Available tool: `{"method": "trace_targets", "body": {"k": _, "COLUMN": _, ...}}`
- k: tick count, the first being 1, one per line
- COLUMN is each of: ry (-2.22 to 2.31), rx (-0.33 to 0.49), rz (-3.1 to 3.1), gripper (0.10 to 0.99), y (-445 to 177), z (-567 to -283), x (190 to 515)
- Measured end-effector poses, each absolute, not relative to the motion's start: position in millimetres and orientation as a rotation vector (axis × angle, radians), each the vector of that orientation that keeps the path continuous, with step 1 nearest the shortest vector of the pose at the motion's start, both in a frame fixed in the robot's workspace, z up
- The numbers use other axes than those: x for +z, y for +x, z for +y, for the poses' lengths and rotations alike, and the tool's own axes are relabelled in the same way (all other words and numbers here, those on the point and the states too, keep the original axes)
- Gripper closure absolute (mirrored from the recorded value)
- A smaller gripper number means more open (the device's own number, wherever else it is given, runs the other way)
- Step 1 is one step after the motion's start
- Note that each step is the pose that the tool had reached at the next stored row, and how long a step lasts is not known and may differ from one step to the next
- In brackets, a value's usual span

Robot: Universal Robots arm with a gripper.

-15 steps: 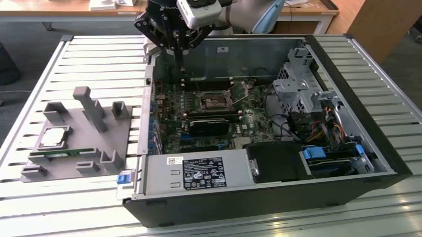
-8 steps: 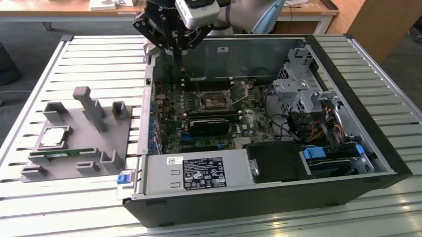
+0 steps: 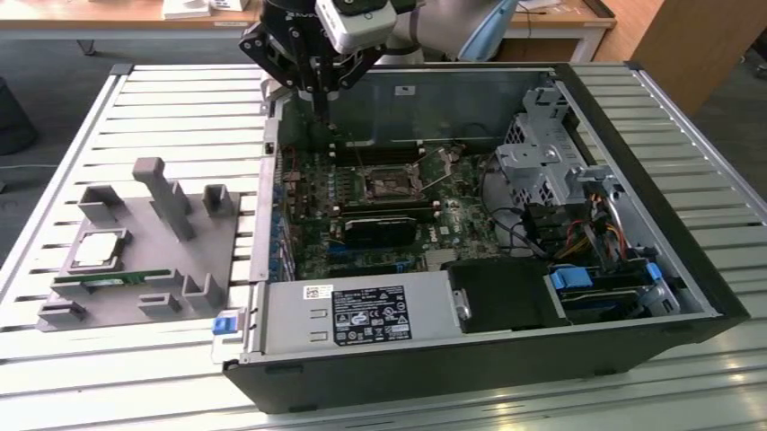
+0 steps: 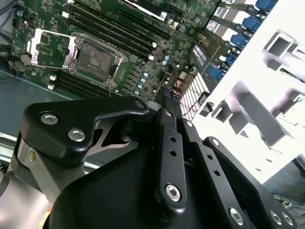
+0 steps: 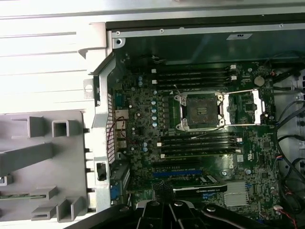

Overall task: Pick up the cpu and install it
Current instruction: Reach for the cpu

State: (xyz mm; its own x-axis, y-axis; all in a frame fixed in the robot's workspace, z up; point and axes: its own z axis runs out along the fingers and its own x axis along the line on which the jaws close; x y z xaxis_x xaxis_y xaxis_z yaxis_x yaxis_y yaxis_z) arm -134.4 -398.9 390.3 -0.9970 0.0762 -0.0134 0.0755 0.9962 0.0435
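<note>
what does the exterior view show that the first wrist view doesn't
Exterior view: the cpu lying on the grey fixture, and the power supply. First wrist view: the coin cell near the socket. Both: the fixture, the open socket, the motherboard and the pincer.

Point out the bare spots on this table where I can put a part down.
Bare table slats lie between the grey fixture and the far edge, and more along the near edge before the fixture. Crowded: the fixture, holding the cpu, and the computer case.
</note>
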Motion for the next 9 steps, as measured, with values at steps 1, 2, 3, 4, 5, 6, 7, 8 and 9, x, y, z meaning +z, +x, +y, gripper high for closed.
{"method": "trace_targets", "body": {"k": 1, "ry": 0.119, "rx": 0.067, "rz": 3.124, "gripper": 0.98, "y": -134.6, "z": -399.0, "x": 390.2}}
{"method": "trace_targets", "body": {"k": 2, "ry": 0.119, "rx": 0.067, "rz": 3.124, "gripper": 0.98, "y": -134.9, "z": -399.0, "x": 390.1}}
{"method": "trace_targets", "body": {"k": 3, "ry": 0.119, "rx": 0.067, "rz": 3.124, "gripper": 0.98, "y": -135.3, "z": -399.0, "x": 390.1}}
{"method": "trace_targets", "body": {"k": 4, "ry": 0.119, "rx": 0.067, "rz": 3.124, "gripper": 0.98, "y": -135.5, "z": -398.9, "x": 390.0}}
{"method": "trace_targets", "body": {"k": 5, "ry": 0.119, "rx": 0.067, "rz": 3.125, "gripper": 0.98, "y": -135.7, "z": -398.9, "x": 389.9}}
{"method": "trace_targets", "body": {"k": 6, "ry": 0.119, "rx": 0.067, "rz": 3.125, "gripper": 0.98, "y": -135.9, "z": -398.9, "x": 389.8}}
{"method": "trace_targets", "body": {"k": 7, "ry": 0.119, "rx": 0.067, "rz": 3.125, "gripper": 0.98, "y": -136.1, "z": -398.9, "x": 389.7}}
{"method": "trace_targets", "body": {"k": 8, "ry": 0.119, "rx": 0.067, "rz": 3.126, "gripper": 0.98, "y": -136.3, "z": -399.0, "x": 389.6}}
{"method": "trace_targets", "body": {"k": 9, "ry": 0.119, "rx": 0.067, "rz": 3.126, "gripper": 0.98, "y": -136.4, "z": -398.9, "x": 389.5}}
